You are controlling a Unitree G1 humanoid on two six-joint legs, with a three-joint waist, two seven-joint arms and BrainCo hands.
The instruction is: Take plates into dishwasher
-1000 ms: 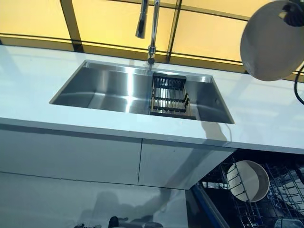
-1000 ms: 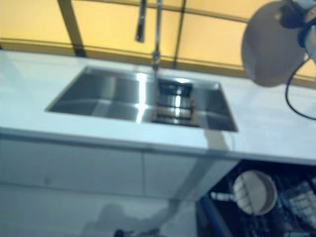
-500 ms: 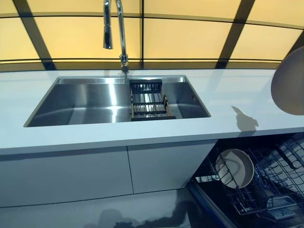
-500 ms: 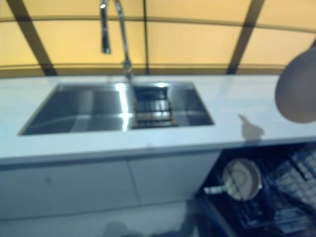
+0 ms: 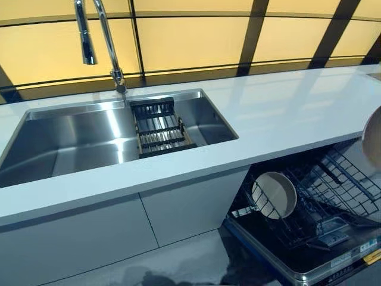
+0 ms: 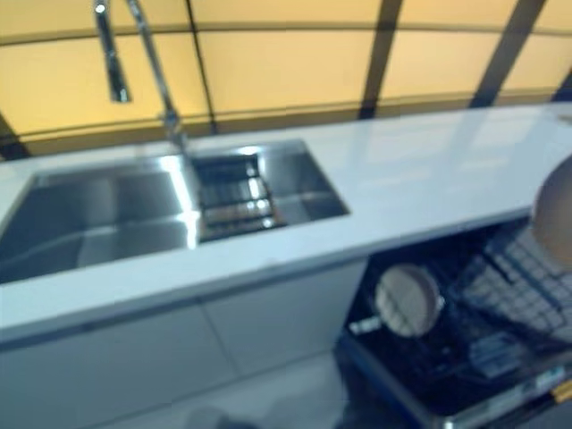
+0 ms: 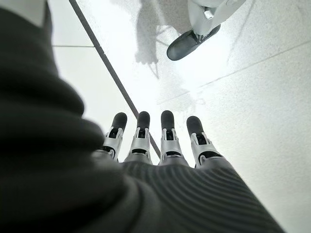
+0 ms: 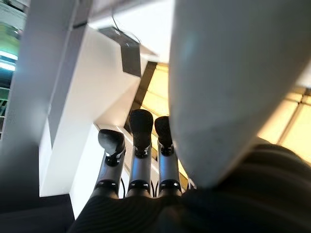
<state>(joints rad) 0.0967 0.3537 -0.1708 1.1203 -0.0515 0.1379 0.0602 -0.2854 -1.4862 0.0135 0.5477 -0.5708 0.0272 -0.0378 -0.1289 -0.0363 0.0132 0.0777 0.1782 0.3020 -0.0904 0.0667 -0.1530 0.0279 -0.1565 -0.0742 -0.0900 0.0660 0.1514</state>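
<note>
Above the open dishwasher's dark wire rack (image 5: pixel 333 190), my right hand (image 8: pixel 141 160) grips a stiff, smooth, breakable round beige plate (image 8: pixel 243 82) by its rim.

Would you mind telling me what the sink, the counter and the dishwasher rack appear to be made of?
The sink looks like brushed stainless steel, with streaky reflections. The counter is a smooth glossy white slab, stone or composite; which is unclear. The dishwasher rack is thin dark wire, probably coated.

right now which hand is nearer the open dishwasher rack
Right. The right hand holds a plate at the head views' right edge, just above the dishwasher rack. The left hand shows only in its wrist view, over bare floor, rack not in sight.
</note>
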